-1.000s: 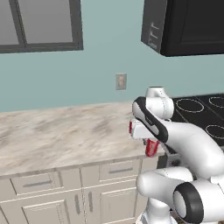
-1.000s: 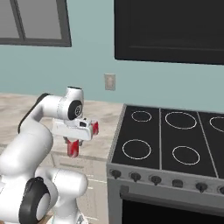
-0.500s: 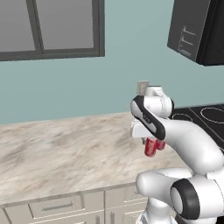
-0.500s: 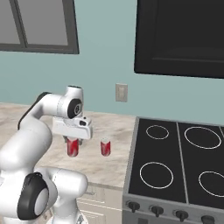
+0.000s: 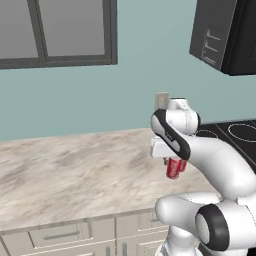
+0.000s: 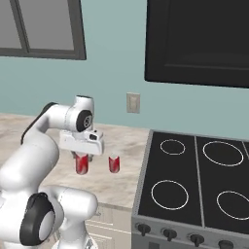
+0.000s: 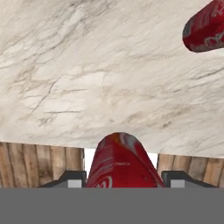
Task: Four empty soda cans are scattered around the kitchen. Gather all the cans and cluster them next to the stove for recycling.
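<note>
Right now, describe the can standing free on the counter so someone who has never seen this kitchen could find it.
Start at the stove and look to the marble counter on its left. Two red cans are there; the free soda can stands upright nearer the stove, while the other can hangs in the end effector.

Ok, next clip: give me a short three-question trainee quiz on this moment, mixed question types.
1. True or false: the end effector carries a red soda can.
2. Multiple choice: where does the second red can stand? A) on the black cooktop B) on the marble counter, left of the stove C) on the floor
3. Fill in: the held can hangs ____ the counter, not on it.

Key: 1 true; 2 B; 3 above
</note>
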Controlling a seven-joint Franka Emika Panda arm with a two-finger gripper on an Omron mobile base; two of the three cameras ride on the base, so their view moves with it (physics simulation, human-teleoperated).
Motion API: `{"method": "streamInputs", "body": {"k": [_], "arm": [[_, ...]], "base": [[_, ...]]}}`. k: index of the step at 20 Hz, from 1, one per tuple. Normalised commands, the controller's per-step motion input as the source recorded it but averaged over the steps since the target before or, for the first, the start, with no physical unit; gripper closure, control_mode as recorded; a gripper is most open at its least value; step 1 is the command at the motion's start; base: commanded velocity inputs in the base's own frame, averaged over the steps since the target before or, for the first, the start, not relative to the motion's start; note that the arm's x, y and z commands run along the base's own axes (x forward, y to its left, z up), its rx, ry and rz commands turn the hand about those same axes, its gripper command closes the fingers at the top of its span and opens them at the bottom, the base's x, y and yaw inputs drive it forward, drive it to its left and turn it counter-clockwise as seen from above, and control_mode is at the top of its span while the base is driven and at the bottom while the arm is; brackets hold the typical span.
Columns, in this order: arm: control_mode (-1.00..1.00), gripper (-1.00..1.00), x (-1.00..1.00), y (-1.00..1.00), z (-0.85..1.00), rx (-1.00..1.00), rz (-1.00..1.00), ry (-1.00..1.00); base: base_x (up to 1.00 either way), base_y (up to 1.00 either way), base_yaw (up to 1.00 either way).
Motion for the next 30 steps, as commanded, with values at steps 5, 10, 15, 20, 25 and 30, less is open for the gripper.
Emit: {"method": "streamInputs", "body": {"k": [5,10,15,20,25,30], "arm": [[-1.0,1.0,0.06,-0.67,-0.25,0.0,0.0,-0.04],[-1.0,1.0,0.17,-0.56,-0.3,0.0,-0.01,-0.05],[-1.0,1.0,0.41,-0.3,-0.17,0.0,-0.01,-0.01],[-1.0,1.0,0.4,-0.26,-0.11,0.0,0.0,-0.01],[-1.0,1.0,0.38,-0.11,-0.17,0.0,0.0,-0.02],[-1.0,1.0,0.05,-0.04,-0.01,0.0,0.0,0.0]], "base": [[0.0,0.0,0.0],[0.0,0.0,0.0],[0.0,0.0,0.0],[0.0,0.0,0.0],[0.0,0.0,0.0],[0.0,0.0,0.0]]}}
